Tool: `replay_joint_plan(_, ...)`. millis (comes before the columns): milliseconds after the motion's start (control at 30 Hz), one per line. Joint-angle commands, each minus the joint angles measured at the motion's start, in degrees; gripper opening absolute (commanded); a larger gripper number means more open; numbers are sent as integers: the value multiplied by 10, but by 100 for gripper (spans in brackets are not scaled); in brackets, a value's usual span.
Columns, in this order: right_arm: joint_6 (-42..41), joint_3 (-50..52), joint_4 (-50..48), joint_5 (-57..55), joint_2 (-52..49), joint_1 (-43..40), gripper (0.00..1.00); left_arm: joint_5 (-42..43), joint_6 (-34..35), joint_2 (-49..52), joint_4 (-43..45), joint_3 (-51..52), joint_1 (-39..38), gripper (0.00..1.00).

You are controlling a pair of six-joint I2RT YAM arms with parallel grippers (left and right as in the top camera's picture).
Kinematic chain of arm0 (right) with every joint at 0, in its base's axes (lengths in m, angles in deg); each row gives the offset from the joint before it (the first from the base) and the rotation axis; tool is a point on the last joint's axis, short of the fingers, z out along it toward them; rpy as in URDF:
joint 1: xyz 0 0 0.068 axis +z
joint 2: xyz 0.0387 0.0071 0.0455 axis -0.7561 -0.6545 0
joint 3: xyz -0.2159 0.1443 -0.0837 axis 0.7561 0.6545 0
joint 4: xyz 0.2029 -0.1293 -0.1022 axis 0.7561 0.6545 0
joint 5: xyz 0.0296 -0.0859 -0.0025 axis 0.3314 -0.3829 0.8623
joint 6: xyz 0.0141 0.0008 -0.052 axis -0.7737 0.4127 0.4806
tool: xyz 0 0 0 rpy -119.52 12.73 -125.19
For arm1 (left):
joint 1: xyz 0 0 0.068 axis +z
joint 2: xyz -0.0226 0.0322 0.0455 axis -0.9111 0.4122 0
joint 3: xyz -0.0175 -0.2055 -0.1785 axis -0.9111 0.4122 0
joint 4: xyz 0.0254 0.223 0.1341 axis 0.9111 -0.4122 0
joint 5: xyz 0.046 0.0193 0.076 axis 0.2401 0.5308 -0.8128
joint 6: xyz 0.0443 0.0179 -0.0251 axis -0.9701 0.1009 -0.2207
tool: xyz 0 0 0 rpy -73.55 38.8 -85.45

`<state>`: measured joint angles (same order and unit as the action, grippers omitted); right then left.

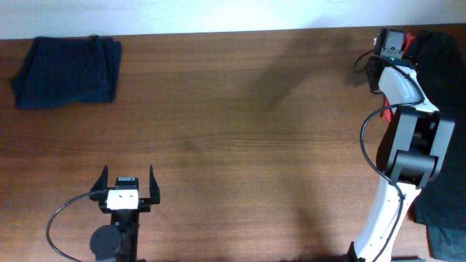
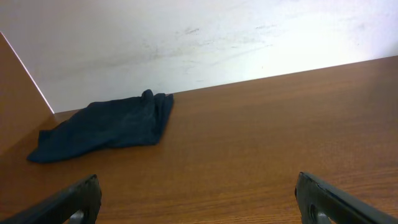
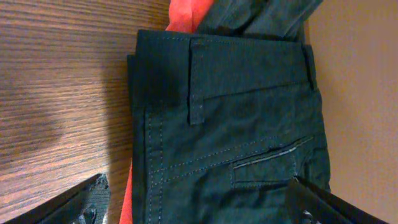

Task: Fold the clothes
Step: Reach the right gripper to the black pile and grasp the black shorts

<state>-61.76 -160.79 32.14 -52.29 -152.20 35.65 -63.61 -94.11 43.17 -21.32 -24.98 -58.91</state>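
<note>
Though folded, black garment (image 3: 224, 124) shows seams; red garment (image 3: 185, 14) beneath.

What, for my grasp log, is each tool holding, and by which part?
Nothing is held. The left tool stands open over the table; the right tool hangs open above the black garment, gripping none of it.

Overhead faces straight down; left wrist, low and level, shares navy garment (image 1: 67, 71) (image 2: 106, 127).
</note>
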Motion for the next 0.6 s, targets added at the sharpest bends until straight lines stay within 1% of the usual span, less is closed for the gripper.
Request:
replay_joint_plan(0,0,-14,2,7,-21,-14,91,6,-7,-3,-1,3,3,99)
replay_joint_plan(67,0,-14,7,16,-21,-19,91,6,-7,-3,-1,3,3,99)
replay_joint_plan(167,0,-14,34,69,-24,-28,90,6,-7,-3,-1,3,3,99)
replay_joint_plan(333,-6,-14,38,75,-25,-32,88,6,-7,-3,-1,3,3,99)
replay_joint_plan(367,-6,-14,39,75,-25,-32,82,6,-7,-3,-1,3,3,99)
replay_joint_plan(433,-7,-14,43,79,-25,-32,65,6,-7,-3,-1,3,3,99)
replay_joint_plan(467,-7,-14,44,78,-25,-32,61,6,-7,-3,-1,3,3,99)
replay_joint_plan(533,-7,-14,45,78,-25,-31,59,6,-7,-3,-1,3,3,99)
replay_joint_plan(567,-7,-14,45,78,-25,-31,53,6,-7,-3,-1,3,3,99)
